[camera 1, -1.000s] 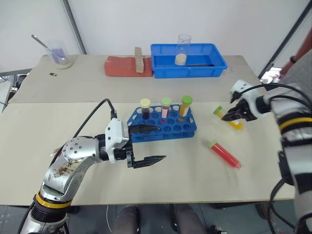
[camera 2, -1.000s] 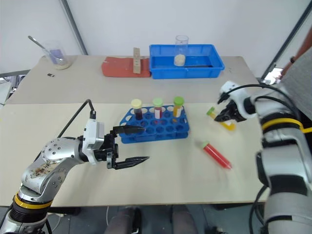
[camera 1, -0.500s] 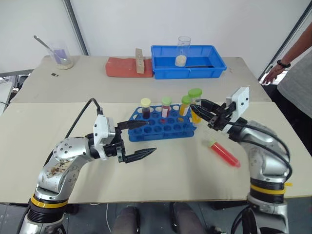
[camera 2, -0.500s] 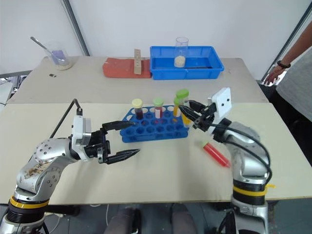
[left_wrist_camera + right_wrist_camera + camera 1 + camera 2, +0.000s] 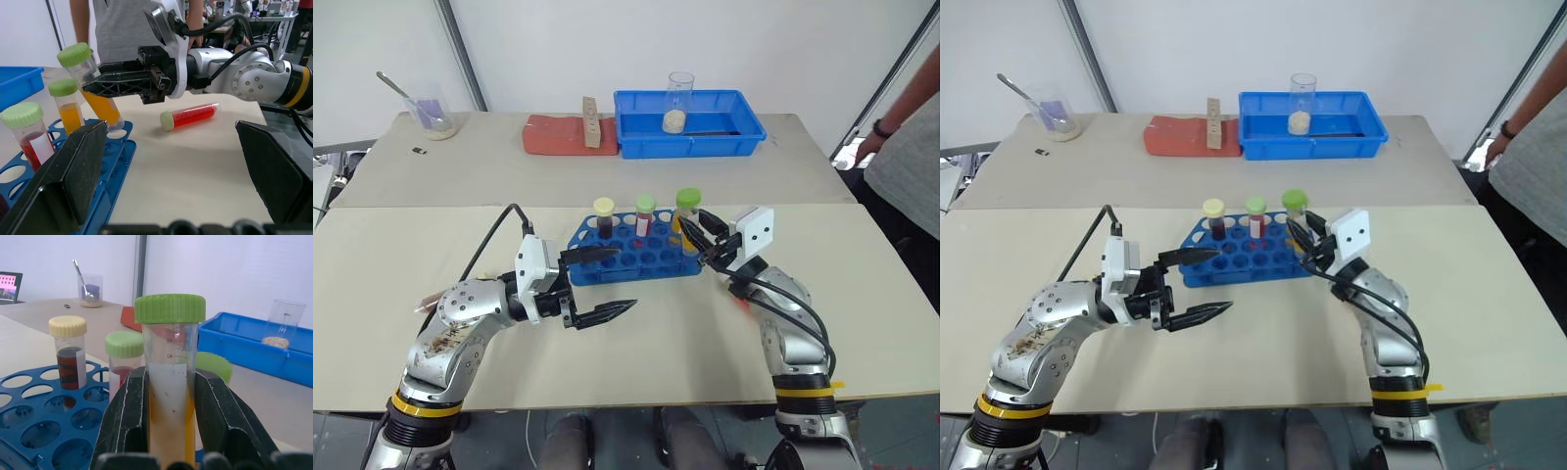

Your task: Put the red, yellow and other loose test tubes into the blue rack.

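Currently my right gripper (image 5: 168, 431) has its fingers clamped on a green-capped tube of yellow liquid (image 5: 169, 382), held tilted over the right end of the blue rack (image 5: 636, 257). My left gripper (image 5: 607, 284) has its fingers spread wide with nothing between them, one tip over the rack's left end, the other above the table (image 5: 646, 362) just in front of it. I note the rack sits mid-table and carries three capped tubes along its far row: a yellow-capped dark one (image 5: 68, 352), a green-capped red one (image 5: 124, 360), and a green-capped orange one (image 5: 66, 103). A red tube (image 5: 188, 115) lies loose on its side on the table to the rack's right.
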{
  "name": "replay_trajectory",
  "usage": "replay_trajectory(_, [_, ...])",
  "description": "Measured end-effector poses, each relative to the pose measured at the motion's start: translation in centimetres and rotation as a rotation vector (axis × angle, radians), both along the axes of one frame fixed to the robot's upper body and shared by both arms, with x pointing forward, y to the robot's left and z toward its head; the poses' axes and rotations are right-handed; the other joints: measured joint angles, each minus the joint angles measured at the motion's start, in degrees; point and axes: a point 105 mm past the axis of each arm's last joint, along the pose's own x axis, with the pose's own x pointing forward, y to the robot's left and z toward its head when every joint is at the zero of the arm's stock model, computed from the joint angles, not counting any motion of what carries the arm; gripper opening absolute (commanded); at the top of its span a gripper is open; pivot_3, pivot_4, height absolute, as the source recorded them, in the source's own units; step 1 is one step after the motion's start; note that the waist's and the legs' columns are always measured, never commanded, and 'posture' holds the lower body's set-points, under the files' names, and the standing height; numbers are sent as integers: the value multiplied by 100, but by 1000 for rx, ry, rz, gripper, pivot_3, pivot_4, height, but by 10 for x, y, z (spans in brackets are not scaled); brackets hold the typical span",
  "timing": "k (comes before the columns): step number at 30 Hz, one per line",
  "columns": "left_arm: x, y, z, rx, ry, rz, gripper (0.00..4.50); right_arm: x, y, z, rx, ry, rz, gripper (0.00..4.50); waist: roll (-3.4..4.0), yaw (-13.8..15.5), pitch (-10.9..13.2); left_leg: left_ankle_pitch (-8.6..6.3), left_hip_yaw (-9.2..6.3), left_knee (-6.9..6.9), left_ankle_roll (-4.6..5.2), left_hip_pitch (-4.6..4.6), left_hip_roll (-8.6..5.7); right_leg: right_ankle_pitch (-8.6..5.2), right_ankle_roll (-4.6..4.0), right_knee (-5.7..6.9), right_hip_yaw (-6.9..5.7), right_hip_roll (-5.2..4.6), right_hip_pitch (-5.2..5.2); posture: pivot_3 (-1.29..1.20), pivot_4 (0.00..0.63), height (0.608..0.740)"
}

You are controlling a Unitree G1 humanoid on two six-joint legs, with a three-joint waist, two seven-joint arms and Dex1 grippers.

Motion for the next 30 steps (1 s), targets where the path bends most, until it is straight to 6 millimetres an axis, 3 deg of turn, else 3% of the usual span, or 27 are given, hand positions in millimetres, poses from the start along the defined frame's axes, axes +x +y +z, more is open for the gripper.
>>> replay_trajectory(13, [2, -1, 1, -24, 2, 22, 4500, 0, 2, -9, 0, -31, -14, 933, 0, 1, 0, 0, 0, 1, 0, 5, 0, -3, 5, 0, 0, 0, 4, 0, 150, 740])
replay_trajectory(28, [8, -6, 5, -85, 4, 70, 4500, 0, -4, -20, 140, 21, -97, 933, -1, 7, -1, 0, -1, 1, 0, 4, 0, -4, 5, -2, 0, -1, 6, 0, 150, 740])
replay_trajectory(30, [8, -7, 5, -86, 8, 69, 4500, -1, -5, -21, 149, 26, -96, 2041, -1, 2, -1, 0, -1, 0, 0, 5, 1, -4, 5, -2, 0, 0, 6, 0, 150, 740])
